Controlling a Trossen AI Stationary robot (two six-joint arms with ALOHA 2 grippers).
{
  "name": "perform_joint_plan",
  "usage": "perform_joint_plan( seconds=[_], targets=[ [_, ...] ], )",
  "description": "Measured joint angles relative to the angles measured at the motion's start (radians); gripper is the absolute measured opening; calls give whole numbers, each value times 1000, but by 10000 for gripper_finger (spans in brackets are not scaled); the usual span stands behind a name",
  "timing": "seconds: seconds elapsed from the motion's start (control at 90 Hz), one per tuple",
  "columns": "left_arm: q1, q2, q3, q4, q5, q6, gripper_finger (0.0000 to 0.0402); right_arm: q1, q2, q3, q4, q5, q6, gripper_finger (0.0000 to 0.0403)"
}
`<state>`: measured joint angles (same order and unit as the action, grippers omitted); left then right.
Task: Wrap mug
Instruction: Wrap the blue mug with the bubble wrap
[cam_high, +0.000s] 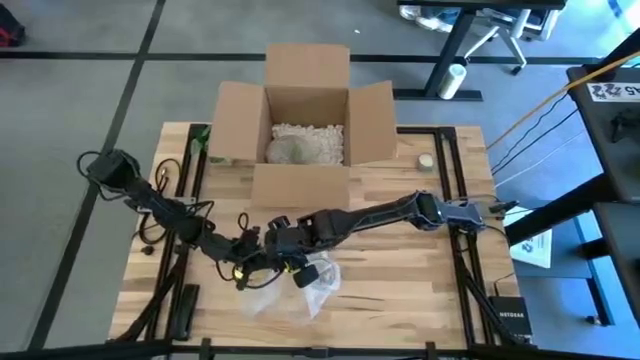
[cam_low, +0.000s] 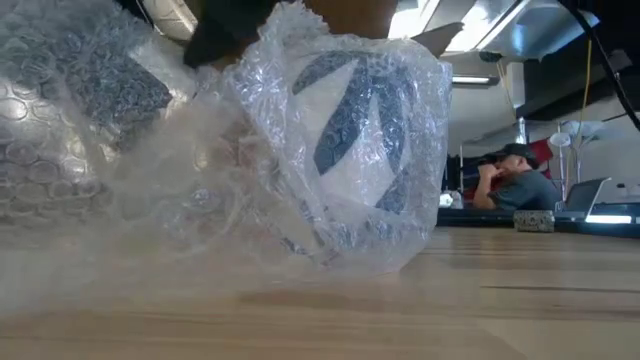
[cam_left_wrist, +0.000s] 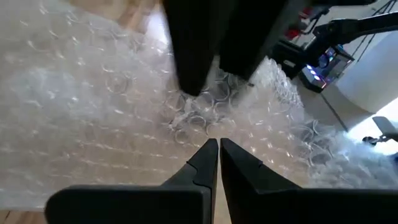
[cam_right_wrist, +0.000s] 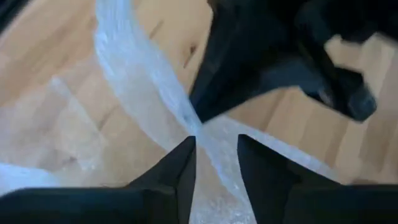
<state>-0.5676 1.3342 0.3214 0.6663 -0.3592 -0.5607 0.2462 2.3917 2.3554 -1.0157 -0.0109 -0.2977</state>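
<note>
Near the front edge of the light wooden counter (cam_high: 400, 300), about midway along it, a white mug with dark blue markings (cam_low: 355, 140) stands inside a loose wrapping of clear bubble wrap (cam_high: 295, 285). Seen from counter level, the plastic bulges around the mug and trails off sideways in a rumpled sheet rising about as high as the mug.

Both dark arms meet over this bundle. The left tool (cam_left_wrist: 219, 155) has its fingers pressed together, their tips at the bubble wrap; whether a fold is caught between them cannot be told. The right tool (cam_right_wrist: 214, 152), reaching in from the counter's right side, stands with its fingers slightly spread over a twisted strip of the wrap that passes between them.

At the back edge an open brown cardboard box (cam_high: 305, 120) holds pale packing material. A small white round object (cam_high: 426, 160) lies just beside its right flap.
</note>
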Motion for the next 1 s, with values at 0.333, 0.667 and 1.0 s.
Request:
perform_joint_plan(
  seconds=[0.333,0.667,1.0],
  targets=[
    [0,0,0,-2,0,-7,0,5,-9,-1,-69,10,111,2],
    [0,0,0,3,0,-8,0,50,-117,0,-161,94,295,0],
    [19,-15,0,23,-4,47,0,121,-161,-1,-345,150,471,0]
  ],
)
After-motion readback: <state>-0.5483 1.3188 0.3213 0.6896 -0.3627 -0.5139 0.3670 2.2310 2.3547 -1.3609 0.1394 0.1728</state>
